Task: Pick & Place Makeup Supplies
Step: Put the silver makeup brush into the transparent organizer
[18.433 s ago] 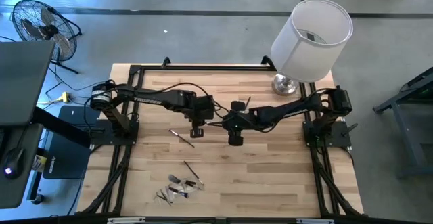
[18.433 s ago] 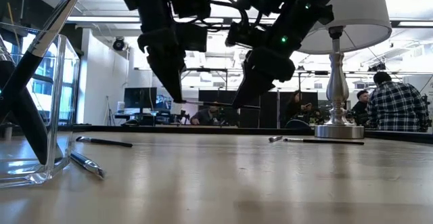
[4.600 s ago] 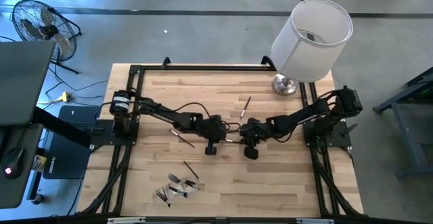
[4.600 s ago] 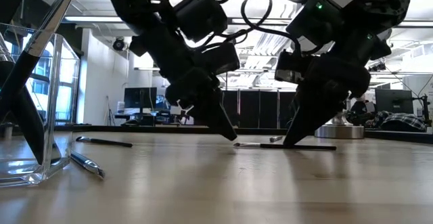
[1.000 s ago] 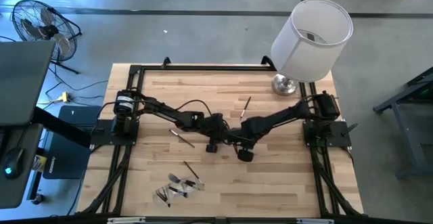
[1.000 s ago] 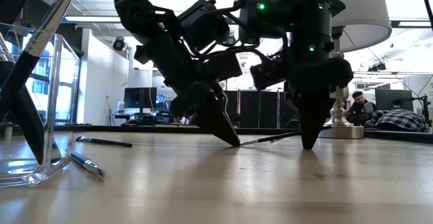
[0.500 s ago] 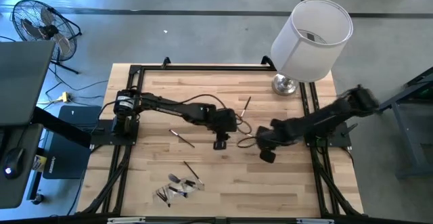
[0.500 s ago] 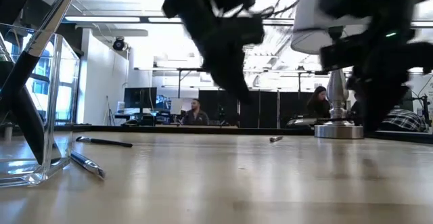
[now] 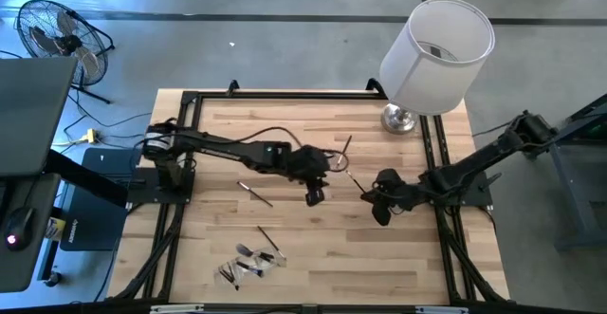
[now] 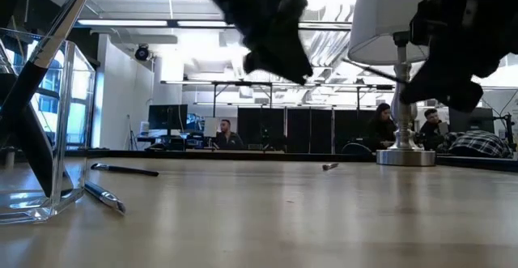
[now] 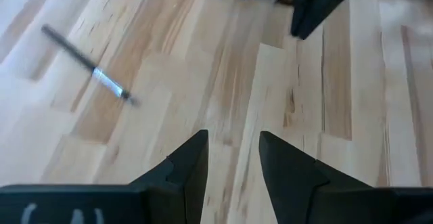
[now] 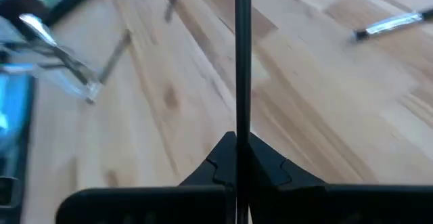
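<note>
My right gripper (image 9: 381,211) is pinched on a thin makeup brush (image 12: 242,55), lifted above bare wood right of centre. My left gripper (image 9: 314,194), fingers spread and empty, hovers mid-table. Another brush (image 9: 255,193) lies to its left; the clear holder (image 9: 248,262) sits near the front edge, open planks between

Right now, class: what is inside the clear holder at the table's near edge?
The holder has dark brush handles leaning inside, poking above its rim. Their tips and number cannot be made out.
</note>
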### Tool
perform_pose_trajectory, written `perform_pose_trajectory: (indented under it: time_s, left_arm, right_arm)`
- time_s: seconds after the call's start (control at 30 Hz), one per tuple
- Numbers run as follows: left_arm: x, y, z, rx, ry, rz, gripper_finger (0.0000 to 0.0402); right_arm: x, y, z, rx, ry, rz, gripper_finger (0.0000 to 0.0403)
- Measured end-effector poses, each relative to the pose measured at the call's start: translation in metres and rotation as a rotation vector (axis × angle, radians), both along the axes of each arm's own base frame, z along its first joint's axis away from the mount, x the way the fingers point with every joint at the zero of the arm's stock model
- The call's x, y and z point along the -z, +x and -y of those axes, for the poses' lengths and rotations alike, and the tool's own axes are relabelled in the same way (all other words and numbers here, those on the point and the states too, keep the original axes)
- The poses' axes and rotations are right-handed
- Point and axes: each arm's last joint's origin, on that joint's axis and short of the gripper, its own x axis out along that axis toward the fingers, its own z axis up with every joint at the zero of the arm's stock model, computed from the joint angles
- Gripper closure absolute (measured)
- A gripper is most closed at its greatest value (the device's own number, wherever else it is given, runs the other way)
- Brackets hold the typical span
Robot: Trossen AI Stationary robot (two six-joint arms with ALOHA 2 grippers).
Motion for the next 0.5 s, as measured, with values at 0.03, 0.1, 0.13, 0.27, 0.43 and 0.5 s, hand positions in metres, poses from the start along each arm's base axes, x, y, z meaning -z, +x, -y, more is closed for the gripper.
perform_pose_trajectory:
  time_s: [0.03,0.1,0.13,0.27,0.43,0.5]
  left_arm:
    - [0.001,-0.005,0.003,-0.013,-0.010,0.022,0.0270]
    - [0.000,-0.013,0.008,-0.044,-0.030,0.117,0.0270]
    - [0.000,-0.020,0.012,-0.056,-0.036,0.140,0.0270]
    - [-0.001,-0.038,0.026,-0.096,-0.074,0.297,0.0270]
    - [-0.003,-0.054,0.042,-0.155,-0.109,0.414,0.0270]
    - [-0.002,-0.063,0.049,-0.170,-0.113,0.446,0.0270]
  right_arm:
    - [-0.001,0.000,-0.001,-0.006,0.002,0.009,0.0397]
    - [-0.001,0.000,-0.002,-0.024,-0.009,0.015,0.0398]
    - [-0.001,0.001,-0.003,-0.031,-0.015,0.021,0.0399]
    - [-0.004,0.002,-0.003,-0.043,-0.041,0.050,0.0397]
    - [-0.010,0.007,-0.005,-0.057,-0.087,0.132,0.0397]
    - [-0.014,0.011,-0.004,-0.066,-0.120,0.172,0.0399]
